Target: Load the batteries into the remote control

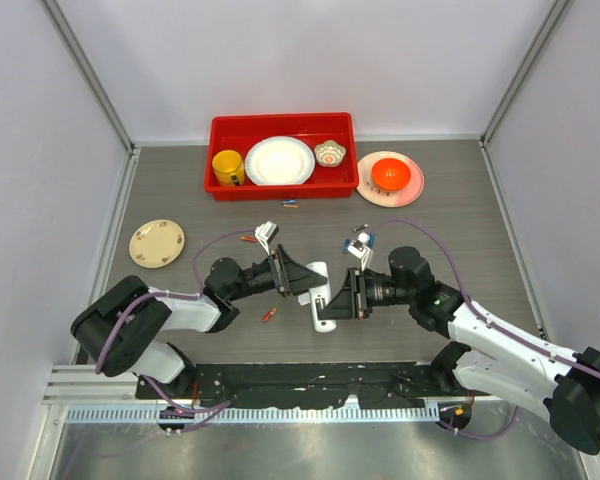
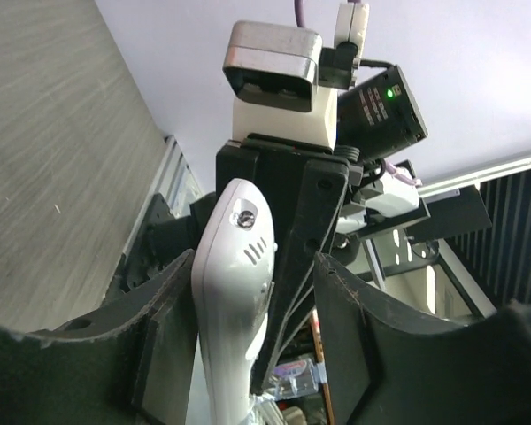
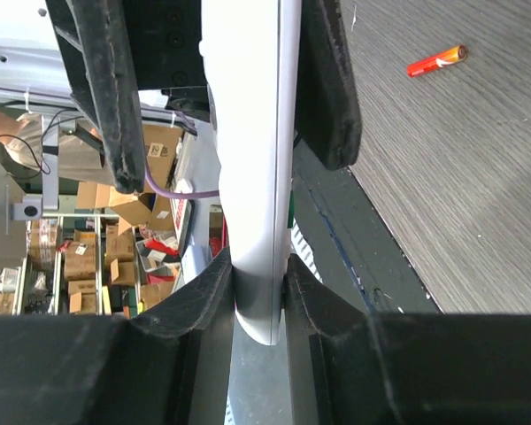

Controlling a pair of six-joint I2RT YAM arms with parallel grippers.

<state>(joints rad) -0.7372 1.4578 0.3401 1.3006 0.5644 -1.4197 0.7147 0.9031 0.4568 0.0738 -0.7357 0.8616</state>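
The white remote control point(image 1: 320, 296) is held between the two arms above the table's near middle. My right gripper point(image 3: 258, 261) is shut on one rounded end of it, both pads pressed to its sides. My left gripper point(image 2: 252, 266) stands open around the remote control point(image 2: 234, 292): the left finger lies against it and a clear gap separates it from the right finger. Loose batteries lie on the table: an orange one point(image 1: 269, 314) near the left arm, another point(image 1: 247, 239) behind it, a few point(image 1: 288, 204) by the red tray. One battery point(image 3: 437, 60) shows in the right wrist view.
A red tray point(image 1: 280, 122) at the back holds a yellow mug point(image 1: 227, 166), a white plate point(image 1: 279, 160) and a small bowl point(image 1: 330, 152). To its right, an orange bowl point(image 1: 390, 175) sits on a pink plate. A beige plate point(image 1: 156, 243) lies at the left.
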